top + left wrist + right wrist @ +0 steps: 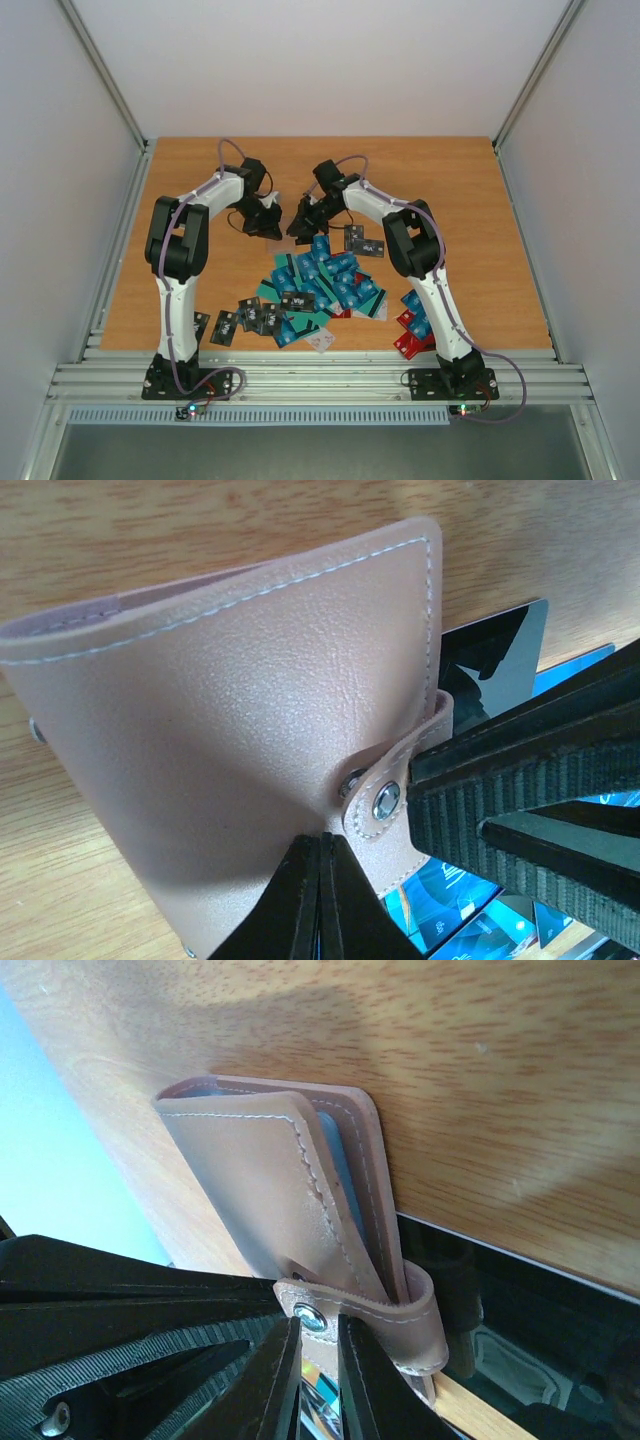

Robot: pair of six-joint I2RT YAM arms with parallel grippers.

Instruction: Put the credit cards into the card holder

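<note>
Located: card holder (230, 730), 12 o'clock of the credit cards (320, 285), held from both sides. Clamped on its lower edge: left gripper (320, 900). Pinching the snap strap (400, 1310): right gripper (320, 1360). Judged light, soft, bendable; firmest hold at stitched edges.

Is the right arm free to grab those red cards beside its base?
Probably not yet: the right tool is clamped on the card holder, opposite the left tool, so it must let go before reaching the red cards.
</note>
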